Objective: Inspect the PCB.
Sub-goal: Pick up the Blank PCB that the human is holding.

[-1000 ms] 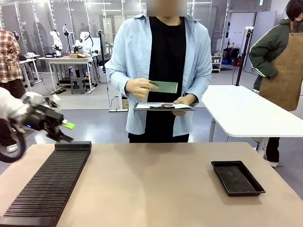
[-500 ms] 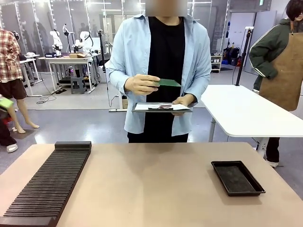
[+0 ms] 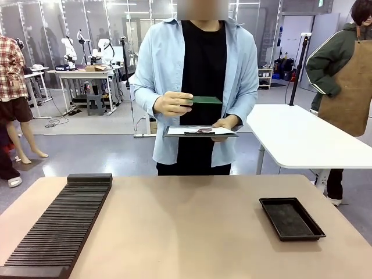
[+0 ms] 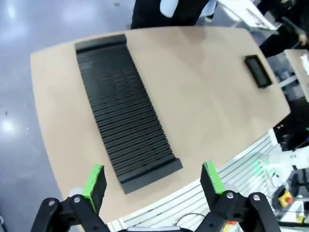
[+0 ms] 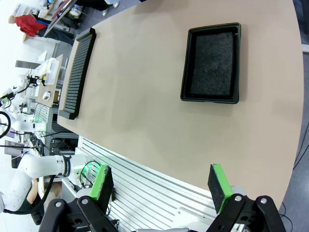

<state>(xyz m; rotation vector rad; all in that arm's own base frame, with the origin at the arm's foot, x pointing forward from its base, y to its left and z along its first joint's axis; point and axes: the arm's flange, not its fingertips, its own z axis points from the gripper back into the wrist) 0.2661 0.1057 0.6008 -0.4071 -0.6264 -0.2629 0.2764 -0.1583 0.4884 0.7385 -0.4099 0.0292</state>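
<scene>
At the far side, we see the PCB (image 3: 204,100) in a person's hand (image 3: 173,103), just above a clipboard (image 3: 200,131). Near right, the black tray (image 3: 279,200) shows its bare dark lining, and a slotted rack (image 3: 64,224) lies left. Our left gripper (image 4: 152,174) and right gripper (image 5: 161,182) hang above the table, jaws wide, gripping nothing.

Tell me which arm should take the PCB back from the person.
Left, probably, narrowly. The person's hand grips the PCB by its end toward the robot's left. Both grippers are open at the robot's edge: left gripper above the slotted rack, right gripper near the black tray.
</scene>
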